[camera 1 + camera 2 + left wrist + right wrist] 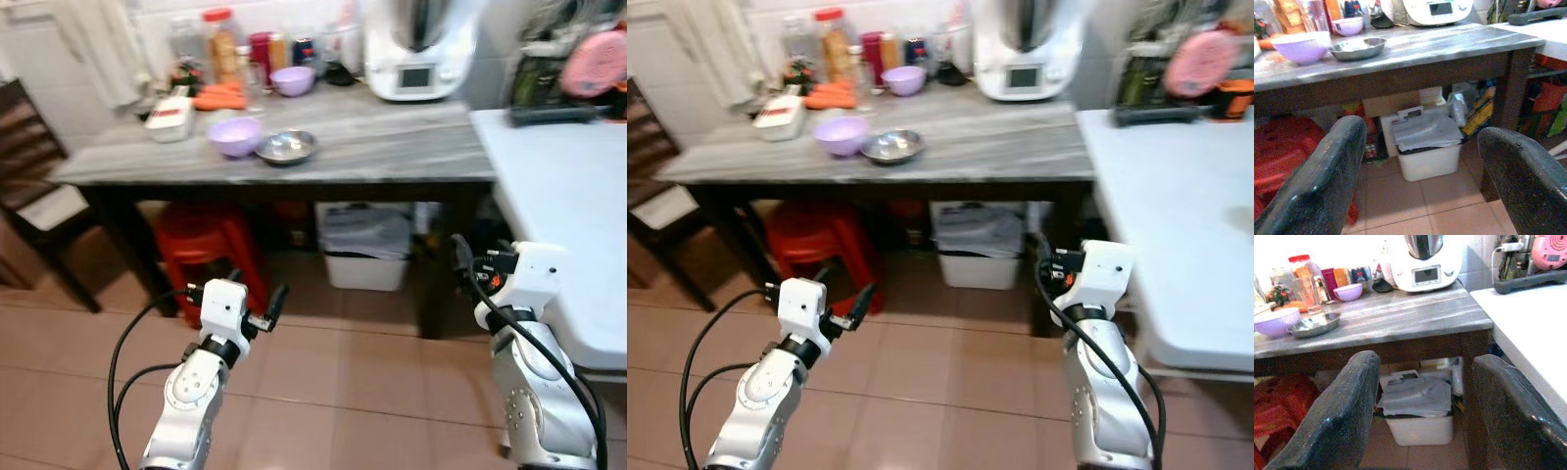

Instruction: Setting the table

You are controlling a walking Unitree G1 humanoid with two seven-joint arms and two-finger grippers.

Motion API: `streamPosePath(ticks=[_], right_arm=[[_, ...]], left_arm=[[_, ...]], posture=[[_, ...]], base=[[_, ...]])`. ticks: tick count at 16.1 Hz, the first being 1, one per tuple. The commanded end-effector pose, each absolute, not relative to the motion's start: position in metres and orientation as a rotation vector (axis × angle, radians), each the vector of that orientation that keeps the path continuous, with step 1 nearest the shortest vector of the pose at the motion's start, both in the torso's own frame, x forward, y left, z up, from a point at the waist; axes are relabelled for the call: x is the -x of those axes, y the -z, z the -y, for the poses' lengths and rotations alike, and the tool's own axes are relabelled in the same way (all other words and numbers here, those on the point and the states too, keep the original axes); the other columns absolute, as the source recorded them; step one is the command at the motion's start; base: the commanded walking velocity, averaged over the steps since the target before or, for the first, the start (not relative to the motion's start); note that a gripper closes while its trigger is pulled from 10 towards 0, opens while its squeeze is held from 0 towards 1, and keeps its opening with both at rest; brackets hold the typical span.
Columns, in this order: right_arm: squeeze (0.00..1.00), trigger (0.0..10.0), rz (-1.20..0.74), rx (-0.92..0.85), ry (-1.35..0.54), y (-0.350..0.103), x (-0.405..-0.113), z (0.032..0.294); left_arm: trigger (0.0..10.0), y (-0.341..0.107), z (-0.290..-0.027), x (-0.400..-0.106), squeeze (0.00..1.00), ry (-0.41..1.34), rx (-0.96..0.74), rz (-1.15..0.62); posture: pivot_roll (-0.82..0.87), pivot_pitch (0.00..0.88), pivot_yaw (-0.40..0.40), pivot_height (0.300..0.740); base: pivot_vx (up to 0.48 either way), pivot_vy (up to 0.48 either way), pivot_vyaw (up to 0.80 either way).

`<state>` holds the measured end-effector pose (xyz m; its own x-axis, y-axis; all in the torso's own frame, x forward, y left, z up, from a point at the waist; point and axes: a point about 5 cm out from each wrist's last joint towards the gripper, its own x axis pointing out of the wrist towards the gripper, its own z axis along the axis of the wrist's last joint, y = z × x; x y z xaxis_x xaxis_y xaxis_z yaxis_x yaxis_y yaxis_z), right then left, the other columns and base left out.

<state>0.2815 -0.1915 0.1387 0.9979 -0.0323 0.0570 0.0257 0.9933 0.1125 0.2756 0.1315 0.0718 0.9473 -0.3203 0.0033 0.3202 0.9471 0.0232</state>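
Observation:
A lilac bowl (235, 135) and a shallow steel bowl (286, 147) sit side by side near the front edge of the grey stone-topped table (392, 147). A smaller lilac bowl (292, 80) stands further back. A white table (558, 186) adjoins on the right. My left gripper (257, 292) is held high over the floor tiles, a little above table-top height, well short of the grey table, open and empty; its fingers (1317, 181) frame the space under the table. My right gripper (480, 253) hangs beside the white table's edge, also open and empty, fingers (1334, 416) wide apart.
Under the grey table stand a red plastic stool (201, 245) and a white bin (364, 257) with a grey bag. A dark wooden chair (29, 196) is at the left. A white kitchen machine (419, 49), jars, carrots (220, 96) and a white box (171, 117) crowd the table's back.

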Motion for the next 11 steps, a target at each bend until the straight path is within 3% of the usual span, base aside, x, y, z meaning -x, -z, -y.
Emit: streamPosePath(ticks=[1, 3, 5, 11], right_arm=[[0.00, 10.0, 0.069, -0.129, 0.007, -0.1410, -0.2824, 0.1831], [0.00, 10.0, 0.056, -0.137, 0.014, -0.1398, -0.2828, 0.1835], [0.00, 10.0, 0.058, -0.136, 0.015, -0.1400, -0.2832, 0.1844], [0.00, 10.0, 0.076, -0.136, 0.028, -0.1410, -0.2802, 0.1880]], left_arm=[[10.0, -0.0711, -0.1413, -0.2754, 0.00, 0.303, -0.036, -0.001], [10.0, -0.0716, -0.1408, -0.2758, 0.00, 0.307, -0.036, 0.000], [10.0, -0.0723, -0.1405, -0.2766, 0.00, 0.308, -0.035, 0.001], [10.0, -0.0765, -0.1396, -0.2768, 0.00, 0.296, -0.025, 0.017]], posture=[[-0.07, 0.000, 0.119, 0.740], [-0.07, 0.000, 0.120, 0.740], [-0.07, 0.000, 0.120, 0.740], [-0.06, 0.000, 0.117, 0.740]], base=[[0.000, -0.405, 0.00], [0.000, -0.442, 0.00], [0.000, -0.444, -0.59], [0.000, -0.407, 0.00]])
